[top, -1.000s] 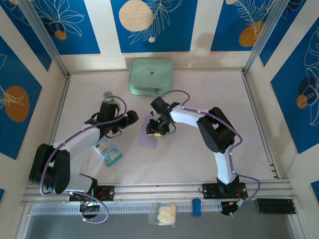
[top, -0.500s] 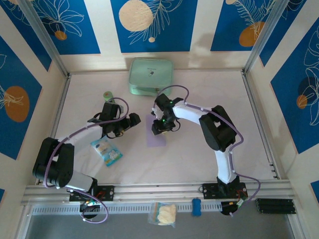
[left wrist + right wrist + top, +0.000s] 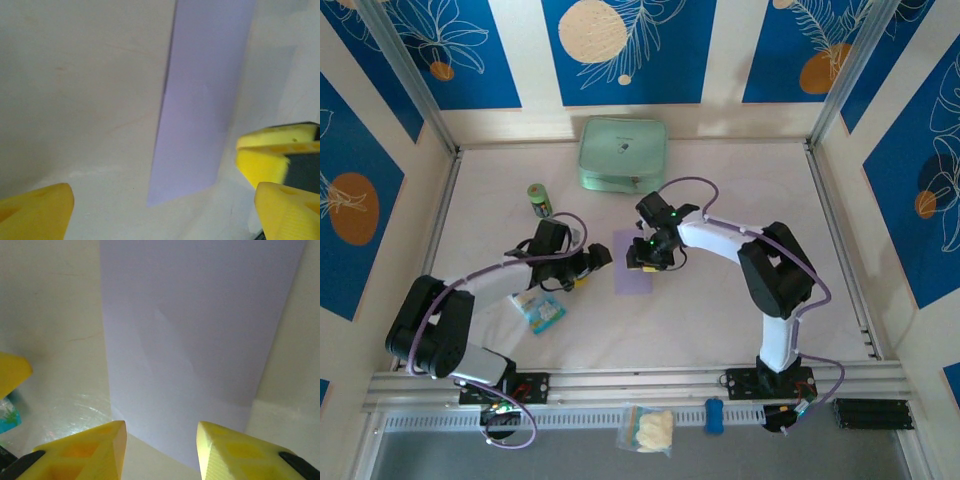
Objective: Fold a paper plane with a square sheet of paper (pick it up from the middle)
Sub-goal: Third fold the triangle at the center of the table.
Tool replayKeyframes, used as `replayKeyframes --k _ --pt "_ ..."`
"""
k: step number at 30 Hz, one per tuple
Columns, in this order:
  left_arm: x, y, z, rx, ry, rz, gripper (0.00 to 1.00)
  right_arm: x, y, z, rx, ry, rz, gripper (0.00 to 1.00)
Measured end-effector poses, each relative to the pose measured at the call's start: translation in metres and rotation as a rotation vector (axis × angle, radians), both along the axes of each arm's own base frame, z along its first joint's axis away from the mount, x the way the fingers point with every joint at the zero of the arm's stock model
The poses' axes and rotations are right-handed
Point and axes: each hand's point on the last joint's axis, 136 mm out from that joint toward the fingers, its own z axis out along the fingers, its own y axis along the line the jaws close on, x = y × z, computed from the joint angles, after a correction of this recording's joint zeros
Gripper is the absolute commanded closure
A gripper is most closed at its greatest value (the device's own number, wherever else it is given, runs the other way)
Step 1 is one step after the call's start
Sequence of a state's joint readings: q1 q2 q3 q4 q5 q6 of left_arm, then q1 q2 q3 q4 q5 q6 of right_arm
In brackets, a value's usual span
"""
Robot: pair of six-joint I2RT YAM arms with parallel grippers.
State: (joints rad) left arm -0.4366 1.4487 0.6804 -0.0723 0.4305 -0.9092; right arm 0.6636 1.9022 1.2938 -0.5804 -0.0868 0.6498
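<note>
Rectangular sheet of paper point(image 3: 630, 278) flat, left gripper point(image 3: 599, 257) now nearer its left edge, wide open, right gripper point(image 3: 646, 262) half open over it, bare table point(image 3: 720, 200) around

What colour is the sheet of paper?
The sheet of paper is plain lavender-purple, clearest in the right wrist view.

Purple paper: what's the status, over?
Left gripper open beside paper. Right gripper open above its edge. Paper flat on table, unheld. Snack packet apart.
</note>
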Motion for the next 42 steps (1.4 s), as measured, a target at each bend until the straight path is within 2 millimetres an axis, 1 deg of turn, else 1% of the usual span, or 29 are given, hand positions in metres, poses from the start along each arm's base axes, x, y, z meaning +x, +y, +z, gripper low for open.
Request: replayKeyframes --k 3,7,8,11,14,16,20,26,42 --pt "-0.003 -0.01 0.001 -0.02 0.008 -0.01 0.2 -0.002 -0.001 -0.013 -0.021 0.032 -0.014 0.59" --pt "-0.007 -0.02 -0.007 -0.033 0.045 -0.011 0.33 -0.004 -0.003 -0.025 -0.039 0.061 -0.025 0.59" --pt "-0.008 -0.022 -0.01 -0.035 0.057 -0.012 0.38 -0.004 -0.003 -0.025 -0.036 0.065 -0.028 0.59" --pt "-0.012 -0.028 -0.02 -0.036 0.095 -0.014 0.49 -0.002 -0.003 -0.025 -0.028 0.071 -0.037 0.6" --pt "-0.017 -0.032 -0.029 -0.032 0.127 -0.022 0.57 -0.001 -0.004 -0.026 -0.016 0.079 -0.045 0.6" --pt "-0.018 -0.034 -0.033 -0.03 0.141 -0.023 0.59 -0.001 -0.005 -0.026 -0.007 0.087 -0.048 0.61" --pt "-0.015 -0.036 -0.035 -0.026 0.149 -0.022 0.61 -0.001 -0.005 -0.027 0.005 0.098 -0.049 0.61" --pt "-0.008 -0.04 -0.029 -0.031 0.13 -0.031 0.64 -0.002 -0.005 -0.027 0.011 0.103 -0.049 0.62" --pt "-0.003 -0.04 -0.039 0.014 0.142 -0.05 0.61 -0.002 -0.005 -0.027 0.018 0.107 -0.051 0.62"
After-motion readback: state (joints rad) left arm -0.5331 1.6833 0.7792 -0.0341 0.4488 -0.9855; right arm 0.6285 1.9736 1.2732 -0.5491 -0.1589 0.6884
